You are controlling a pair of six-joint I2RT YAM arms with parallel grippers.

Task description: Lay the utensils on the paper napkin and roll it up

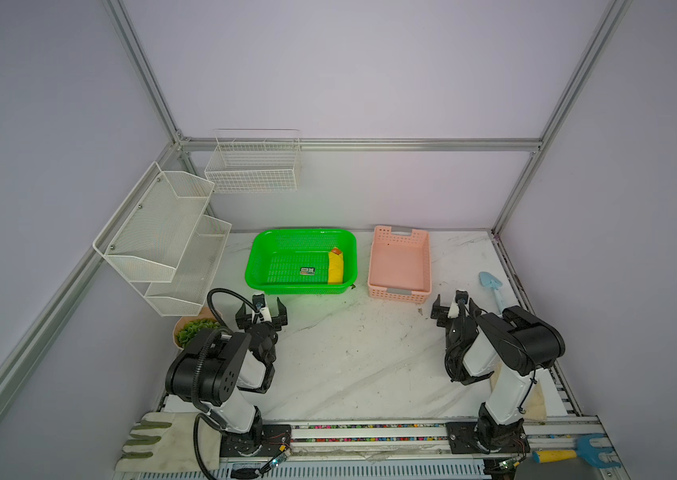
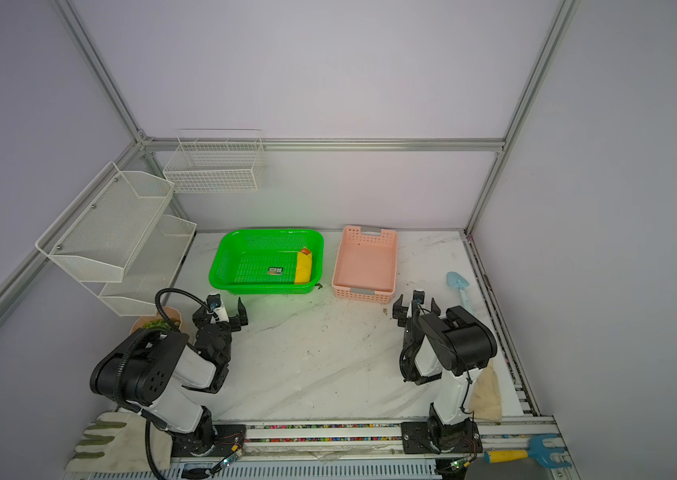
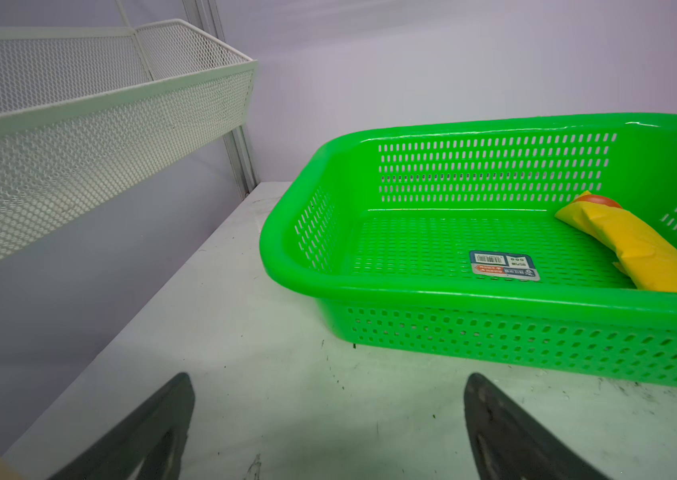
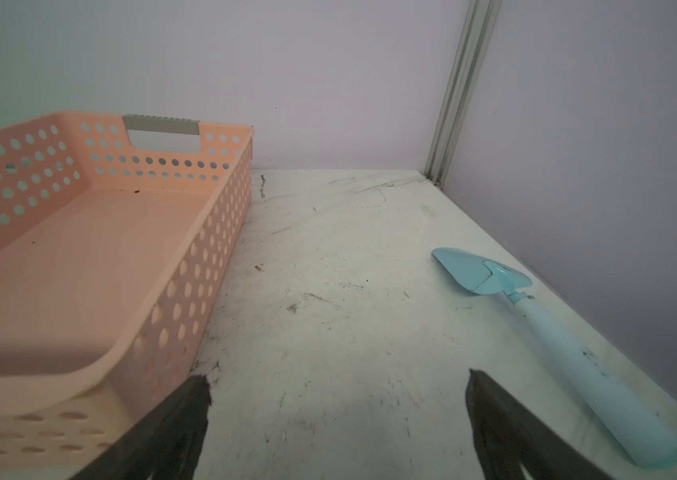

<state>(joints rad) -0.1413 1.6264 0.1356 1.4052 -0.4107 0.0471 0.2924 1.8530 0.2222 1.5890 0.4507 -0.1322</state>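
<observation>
**Clerk:** Item one?
**Checker:** Paper napkin (image 3: 635, 245), bright yellow and plain. It is rolled into a creased, slightly flattened tube. It lies on the floor of the green basket (image 3: 494, 291), along the basket's right wall in both top views (image 1: 335, 272).

**Clerk:** Item two?
**Checker:** Utensils (image 3: 596, 200). Only one rounded orange end shows, poking from the far end of the roll. I cannot tell which piece it is.

**Clerk:** Any markings?
**Checker:** One label (image 3: 503, 266) stuck to the basket floor, apart from the roll. It has a white barcode panel, a blue border and a red strip. The print is too small to read.

**Clerk:** Left gripper (image 3: 328, 378)?
**Checker:** Jaws spread wide with nothing between them, over bare table (image 1: 349, 365) near the green basket's front wall.

**Clerk:** Right gripper (image 4: 336, 376)?
**Checker:** Also spread wide and empty. It sits between the pink basket (image 4: 220, 257) and the light-blue trowel (image 4: 490, 276), touching neither.
</observation>
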